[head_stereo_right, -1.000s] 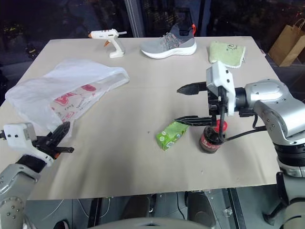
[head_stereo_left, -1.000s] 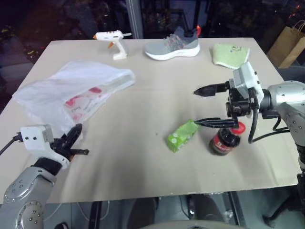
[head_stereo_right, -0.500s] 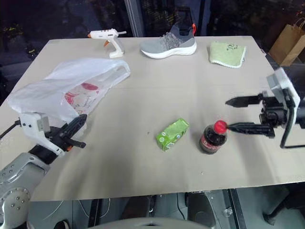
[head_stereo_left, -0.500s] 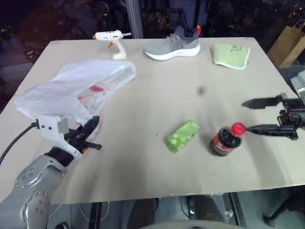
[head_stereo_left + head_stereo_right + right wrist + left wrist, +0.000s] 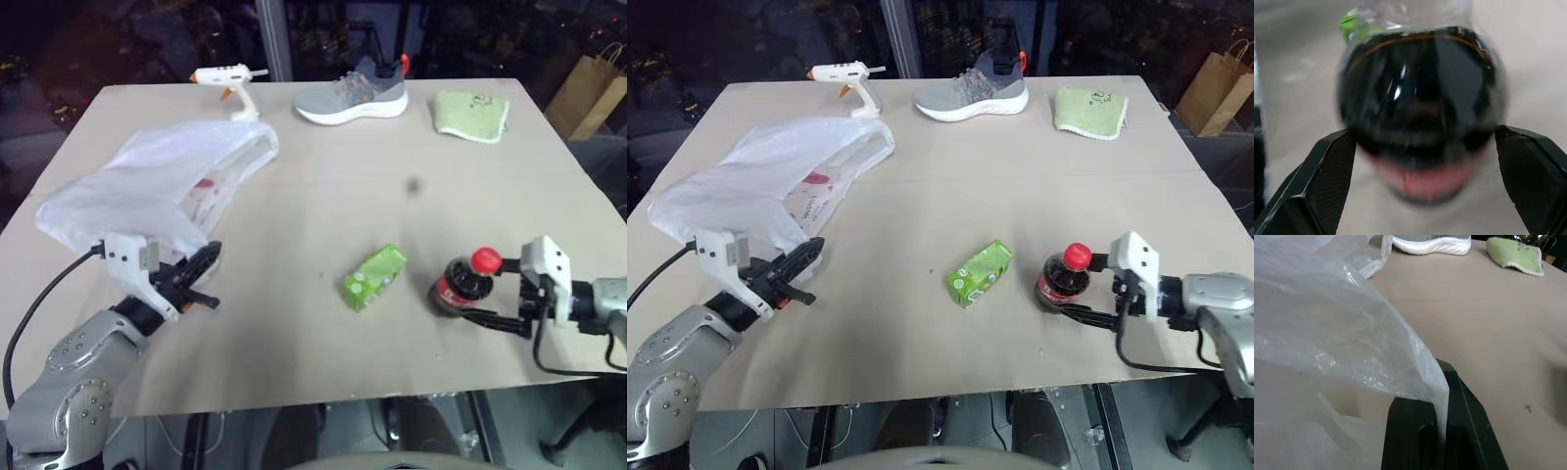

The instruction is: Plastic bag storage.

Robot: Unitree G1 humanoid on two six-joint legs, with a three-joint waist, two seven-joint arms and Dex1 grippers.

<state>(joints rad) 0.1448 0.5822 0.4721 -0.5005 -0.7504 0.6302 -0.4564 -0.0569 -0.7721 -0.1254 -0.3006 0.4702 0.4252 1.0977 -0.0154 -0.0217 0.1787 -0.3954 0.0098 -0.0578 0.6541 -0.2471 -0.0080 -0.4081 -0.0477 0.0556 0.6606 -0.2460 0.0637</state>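
From the head views, the left hand (image 5: 201,277) sits low over the near left part of the tan desk (image 5: 323,186), its two black fingers pressed together on a pinched edge of the large, thin, crinkly translucent white plastic bag with faint pink print (image 5: 162,181); the rest of the bag spreads away beyond that hand toward the far left of the desk. Past the bag lies a white hot-glue gun with an orange tip (image 5: 231,82), and beside it, farther along the far edge, a grey knit sneaker with a white sole (image 5: 353,95) and a pale green folded cloth (image 5: 472,113). The right hand (image 5: 1087,289) lies level at the near right, its fingers spread wide, one on either side of a small dark cola bottle with a red cap (image 5: 1063,279) standing upright just ahead of it; whether the fingers touch the bottle cannot be told. Just beyond the bottle from that hand lies a small bright green carton (image 5: 979,273). A brown paper bag with handles (image 5: 1215,86) stands off the desk, past its far right corner. In the left wrist view, the closed fingers (image 5: 1469,431) clamp a thin fold of the bag, which billows up and away from them. In the right wrist view, the bottle stands between the wide-open fingers (image 5: 1327,171).
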